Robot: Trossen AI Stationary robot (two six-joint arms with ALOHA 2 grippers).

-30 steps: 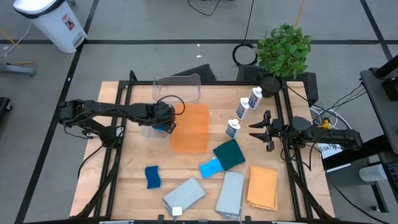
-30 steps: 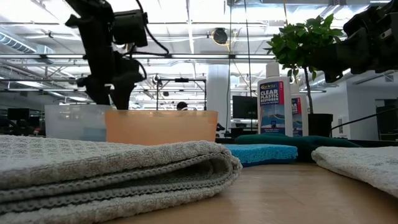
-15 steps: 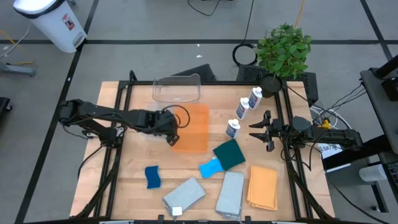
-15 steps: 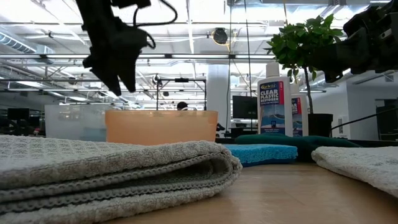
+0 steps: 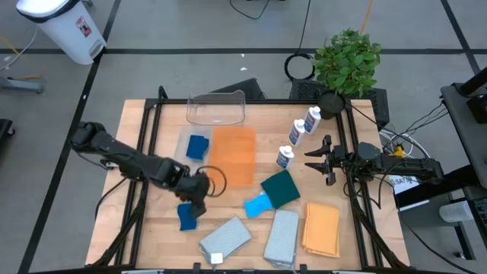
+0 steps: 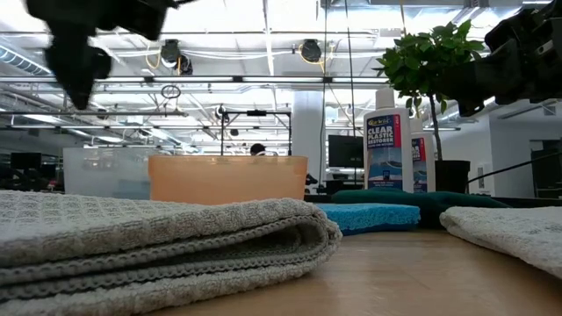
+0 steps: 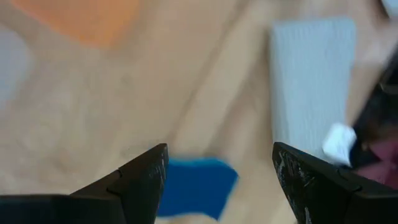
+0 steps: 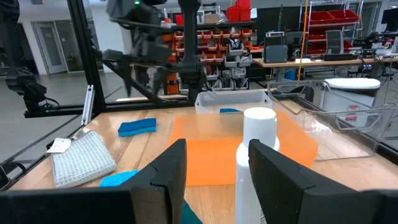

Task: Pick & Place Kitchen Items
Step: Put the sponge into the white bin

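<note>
Since a second ago the left gripper (image 5: 195, 199), jaws wide and empty, has swung from the small clear tray (image 5: 191, 147) toward the blue sponge (image 5: 187, 216) on the desk (image 5: 167, 221), leaving another sponge (image 5: 198, 146) in that tray. Beyond the orange tray (image 5: 232, 156), a bottle (image 6: 384, 151) reads "CLEAR PLASTIC RESTORER". The right gripper (image 5: 310, 159) waits beside it, jaws apart, empty.

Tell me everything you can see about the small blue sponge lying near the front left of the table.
The small blue sponge is deep blue, soft-looking and slightly wavy in outline. It lies flat on the wooden table, apart from the grey folded cloth beside it. The left gripper is still well above it, jaws open, not yet touching.
</note>
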